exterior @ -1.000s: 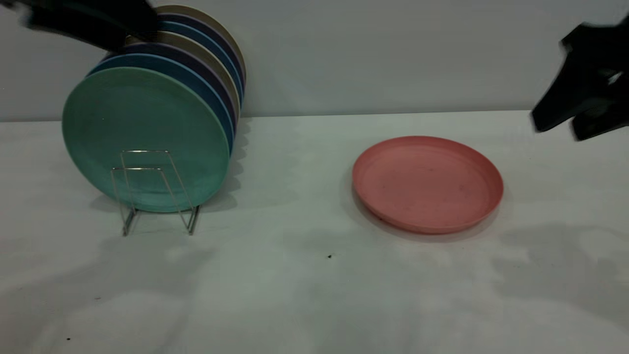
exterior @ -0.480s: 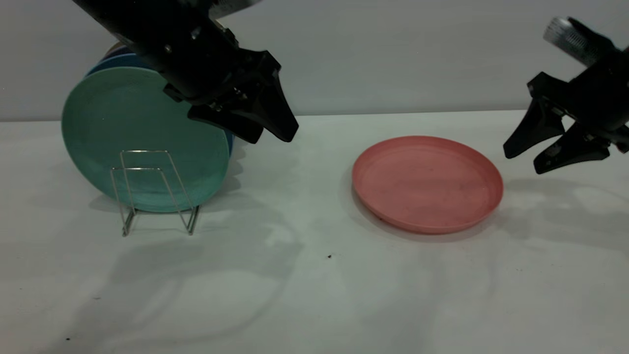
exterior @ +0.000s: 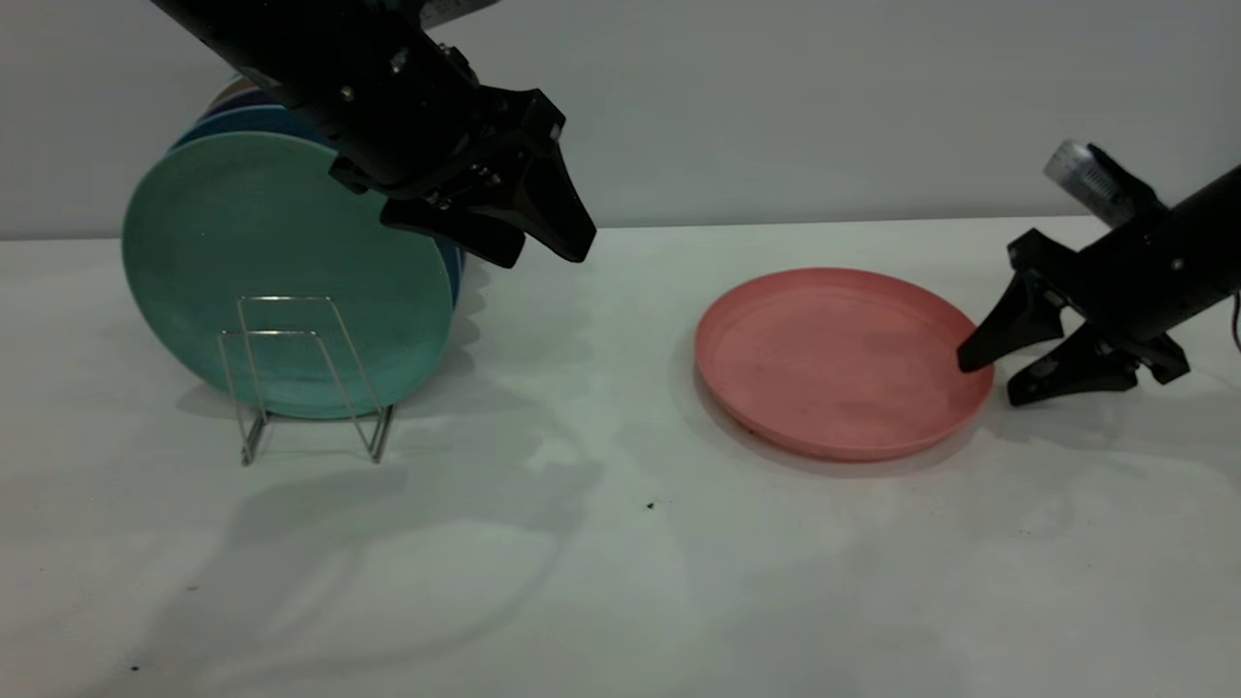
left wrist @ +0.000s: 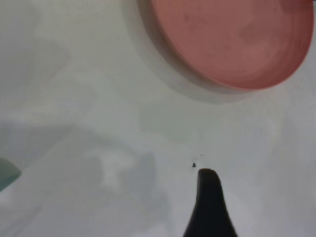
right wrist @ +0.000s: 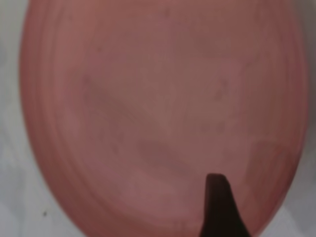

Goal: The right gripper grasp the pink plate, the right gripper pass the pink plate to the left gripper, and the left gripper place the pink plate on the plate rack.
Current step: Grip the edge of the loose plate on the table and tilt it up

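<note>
The pink plate (exterior: pixel 834 359) lies flat on the white table, right of centre. It also shows in the left wrist view (left wrist: pixel 232 39) and fills the right wrist view (right wrist: pixel 158 108). My right gripper (exterior: pixel 989 381) is open and low at the plate's right rim, with one finger (right wrist: pixel 217 207) over the plate's inside and the other outside the rim. My left gripper (exterior: pixel 548 254) is open and empty, held in the air between the rack and the pink plate. The plate rack (exterior: pixel 286 332) stands at the left, with its front wire loops bare.
A mint-green plate (exterior: pixel 271 252) stands upright in the rack, with blue and other plates (exterior: pixel 242 121) behind it. The left arm crosses above these plates. A small dark speck (exterior: pixel 650 505) lies on the table (exterior: pixel 620 601).
My right gripper has come down and leftward to the pink plate's right rim. My left arm swung in from the upper left, then shifted slightly upward. The plate has not moved.
</note>
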Robot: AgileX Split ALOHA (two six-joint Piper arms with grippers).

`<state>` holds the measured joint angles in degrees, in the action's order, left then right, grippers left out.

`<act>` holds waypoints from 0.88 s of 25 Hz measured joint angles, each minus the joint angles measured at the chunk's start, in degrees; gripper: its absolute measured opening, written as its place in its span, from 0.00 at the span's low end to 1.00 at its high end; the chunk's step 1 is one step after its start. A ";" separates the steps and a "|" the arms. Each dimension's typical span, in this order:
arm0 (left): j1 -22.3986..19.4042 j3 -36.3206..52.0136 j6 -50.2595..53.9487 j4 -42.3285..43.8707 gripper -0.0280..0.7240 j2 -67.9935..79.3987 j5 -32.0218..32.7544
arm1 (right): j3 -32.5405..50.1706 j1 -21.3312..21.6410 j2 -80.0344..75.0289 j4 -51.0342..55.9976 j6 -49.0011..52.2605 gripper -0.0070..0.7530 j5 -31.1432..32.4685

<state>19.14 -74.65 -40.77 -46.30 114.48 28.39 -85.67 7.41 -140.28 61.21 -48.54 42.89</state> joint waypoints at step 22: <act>0.00 0.00 0.02 -3.31 0.80 0.00 -0.72 | -1.31 -0.22 -4.69 12.12 -17.09 0.03 11.88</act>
<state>19.14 -74.65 -40.75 -49.60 114.48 27.67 -86.98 7.19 -144.98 73.34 -65.64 54.78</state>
